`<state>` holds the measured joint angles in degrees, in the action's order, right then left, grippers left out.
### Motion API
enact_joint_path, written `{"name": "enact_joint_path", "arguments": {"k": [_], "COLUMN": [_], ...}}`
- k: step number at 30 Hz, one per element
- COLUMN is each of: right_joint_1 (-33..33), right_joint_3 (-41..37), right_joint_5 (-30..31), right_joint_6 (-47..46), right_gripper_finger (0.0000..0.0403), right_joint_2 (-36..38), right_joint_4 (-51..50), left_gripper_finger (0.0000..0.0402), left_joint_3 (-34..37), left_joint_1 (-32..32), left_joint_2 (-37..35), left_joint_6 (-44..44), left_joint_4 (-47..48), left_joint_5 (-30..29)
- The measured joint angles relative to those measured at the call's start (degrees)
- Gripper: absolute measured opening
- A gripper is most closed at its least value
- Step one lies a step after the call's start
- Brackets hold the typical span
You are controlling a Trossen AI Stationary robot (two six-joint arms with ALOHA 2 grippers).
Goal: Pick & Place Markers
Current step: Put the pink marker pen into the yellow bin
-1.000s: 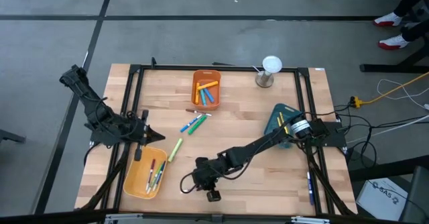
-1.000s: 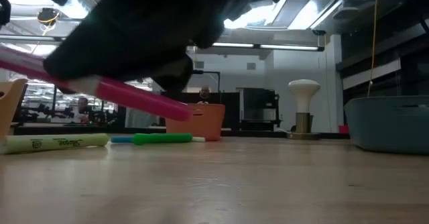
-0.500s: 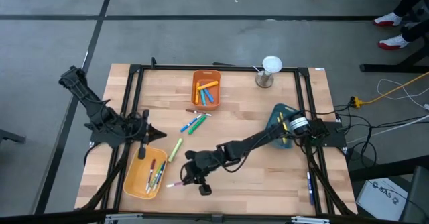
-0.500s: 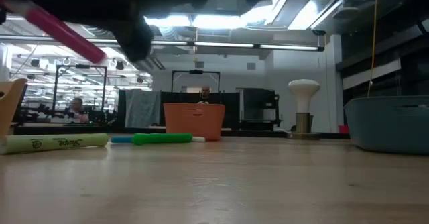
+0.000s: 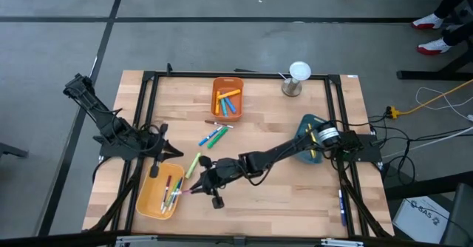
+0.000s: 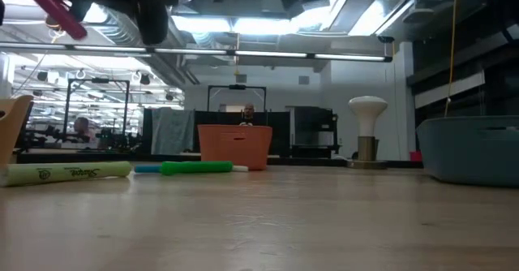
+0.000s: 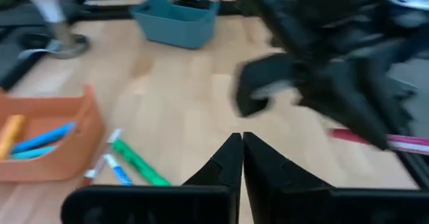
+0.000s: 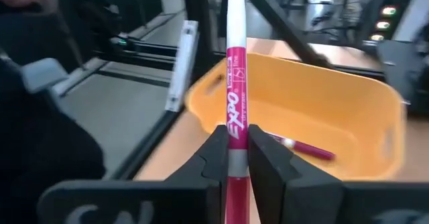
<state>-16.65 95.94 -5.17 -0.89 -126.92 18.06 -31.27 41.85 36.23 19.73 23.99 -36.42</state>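
Now pink marker (image 8: 234,96) lengthwise toward yellow bin (image 8: 348,110).

Both arms are dark, near-black, jointed units with loose black cabling at the bases. The right arm (image 5: 284,155) carries a silver collar with a yellow mark near its base. The left arm (image 5: 111,129) is uniformly black. Each gripper has two flat, tapered black fingers (image 8: 216,153).

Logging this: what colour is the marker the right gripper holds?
Pink marker, clearest in the right wrist view.
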Motion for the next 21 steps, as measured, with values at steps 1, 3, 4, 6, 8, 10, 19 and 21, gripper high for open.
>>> {"name": "enact_joint_path", "arguments": {"k": [1, 3, 4, 6, 8, 10, 19, 21], "right_joint_1": [0.1, 0.3, 0.3, 0.5, 0.8, 1.0, 2.3, 2.7], "right_joint_3": [0.0, 0.0, 0.0, 0.0, 0.0, 0.0, 0.0, 0.0], "right_joint_5": [1.0, 2.1, 2.6, 3.1, 3.1, 3.1, 4.3, 4.2], "right_joint_6": [0.2, 1.6, 2.3, 3.4, 4.0, 4.4, 4.0, 3.2], "right_gripper_finger": [0.0046, 0.0046, 0.0046, 0.0046, 0.0046, 0.0046, 0.0046, 0.0046], "right_joint_2": [-0.1, -0.2, -0.2, -0.2, -0.2, -0.2, -0.2, -0.2], "right_joint_4": [0.0, 1.0, 2.2, 4.5, 6.2, 7.4, 9.0, 9.3], "left_gripper_finger": [0.0014, 0.0024, 0.0032, 0.0052, 0.0076, 0.0103, 0.0204, 0.0212], "left_joint_3": [0.0, 0.0, 0.0, 0.0, 0.0, 0.0, -0.4, -0.5], "left_joint_1": [0.0, 0.0, 0.0, 0.0, 0.0, 0.0, 0.0, 0.0], "left_joint_2": [0.0, 0.0, 0.0, 0.0, 0.0, 0.0, -0.4, -0.4], "left_joint_6": [0.0, 0.0, -0.1, -0.1, -0.1, -0.1, 0.6, 0.5], "left_joint_4": [0.0, 0.0, 0.1, 0.2, 0.2, 0.2, -0.7, -3.4], "left_joint_5": [1.1, 3.6, 4.8, 6.8, 8.3, 9.5, 20.8, 20.9]}}
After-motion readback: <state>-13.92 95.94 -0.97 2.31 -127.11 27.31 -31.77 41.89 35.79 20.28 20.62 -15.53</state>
